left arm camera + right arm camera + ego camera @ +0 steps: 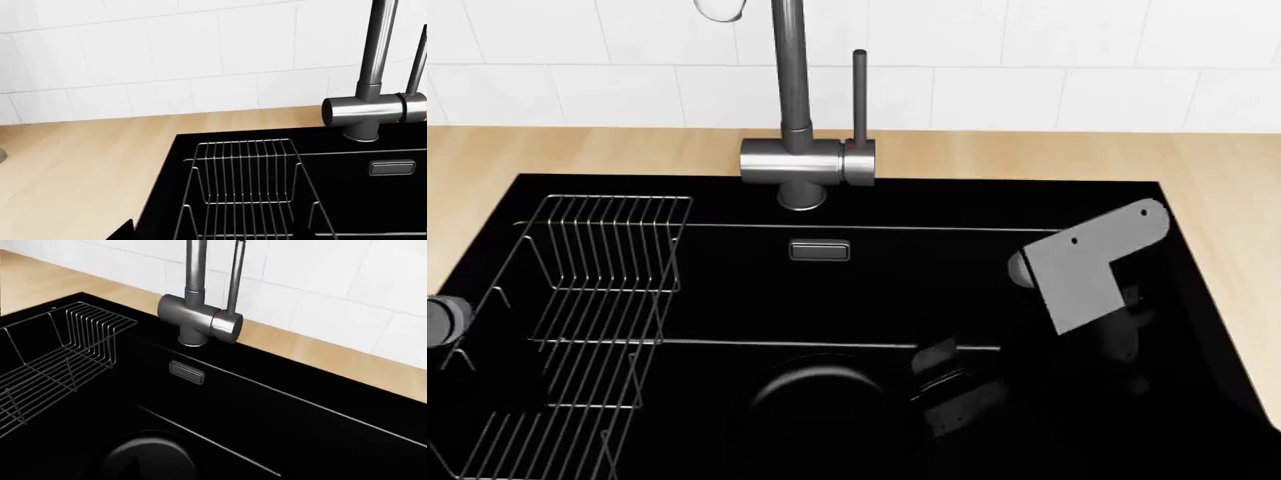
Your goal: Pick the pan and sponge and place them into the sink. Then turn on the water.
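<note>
The right tool [948, 385] hangs low inside the sink [1174, 300], a dark shape against the black basin. I cannot tell whether it is clenched or released, or whether it grips anything. Just beside it, toward the robot's left, lies the pan [821, 400], a round dark disc on the sink floor; its handle cannot be made out, so its long axis is unclear. The sponge shows in no view. No water runs from the faucet [787, 90], and its lever [860, 95] stands upright on the side of the faucet body facing the right arm. If turning on the water is the coming move, it probably depends on this: the lever lies up and away from the right tool, at the back rim, and the right arm looks the nearer one. Of the left tool only what may be a dark fingertip [124, 231] shows at the picture's edge, so I cannot tell its state; it looks over the wire rack [243, 172] and the wooden surface [80, 165]. The right wrist view shows the lever's small red mark and the overflow slot [186, 372] plainly. Only the head view shows the arm and the pan together.
</note>
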